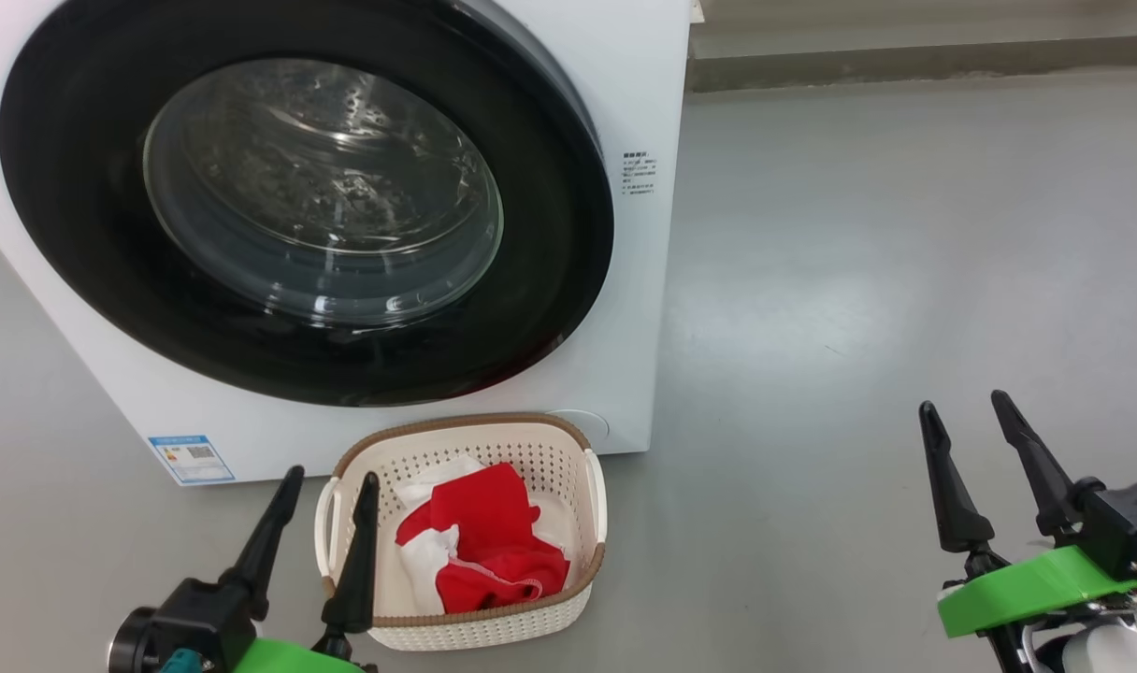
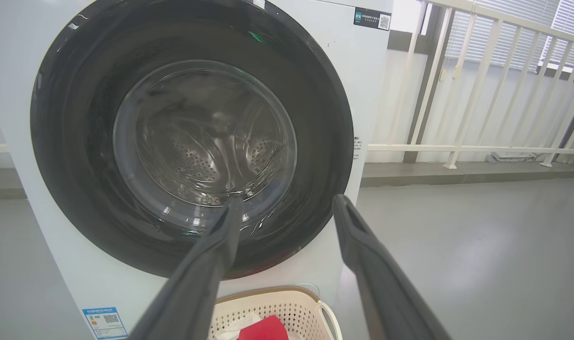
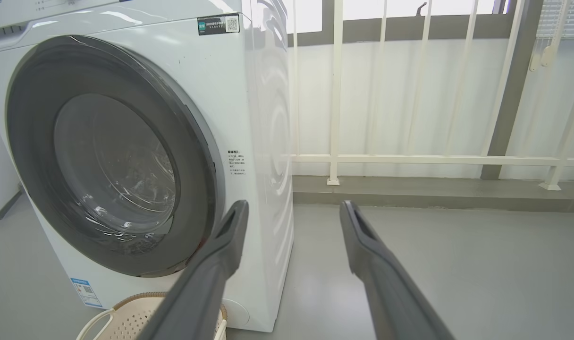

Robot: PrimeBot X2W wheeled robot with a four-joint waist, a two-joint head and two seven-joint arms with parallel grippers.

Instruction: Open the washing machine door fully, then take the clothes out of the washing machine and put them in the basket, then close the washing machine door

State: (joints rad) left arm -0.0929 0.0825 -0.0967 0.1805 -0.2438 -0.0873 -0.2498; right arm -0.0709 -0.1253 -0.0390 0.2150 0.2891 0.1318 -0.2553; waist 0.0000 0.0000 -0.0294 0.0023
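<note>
Where the head view looks down, the washing machine point(image 1: 639, 84) fills the upper left, and its right edge and front bottom edge meet bare grey floor point(image 1: 858, 280). The washing machine door point(image 1: 550, 234) lies shut against the front, its black rim reaching almost to the cabinet's right edge. The basket point(image 1: 568, 437) sits on the floor just before the machine, below the door. The clothes point(image 1: 484, 533) lie heaped inside it, red and white. The left gripper point(image 1: 333, 474) stands at the basket's left side, fingers fully parted and holding nothing. The right gripper point(image 1: 962, 402) is well apart to the right over open floor, also parted and empty. The floor runs clear to a low kerb point(image 1: 905, 61).

The left wrist view looks along the left arm's fingers point(image 2: 211, 264) at the door's lower half. It adds the perforated drum point(image 2: 192, 165) behind the glass, a dark sticker point(image 2: 373, 19) at the machine's top right corner, and a white railing point(image 2: 457, 94) above the kerb. The basket's far rim and a corner of red cloth show at the bottom edge.

The right wrist view has the right arm's fingers point(image 3: 386, 283) framing the machine's front right corner. It adds the embossed side panel point(image 3: 273, 118), with open floor beside it.
</note>
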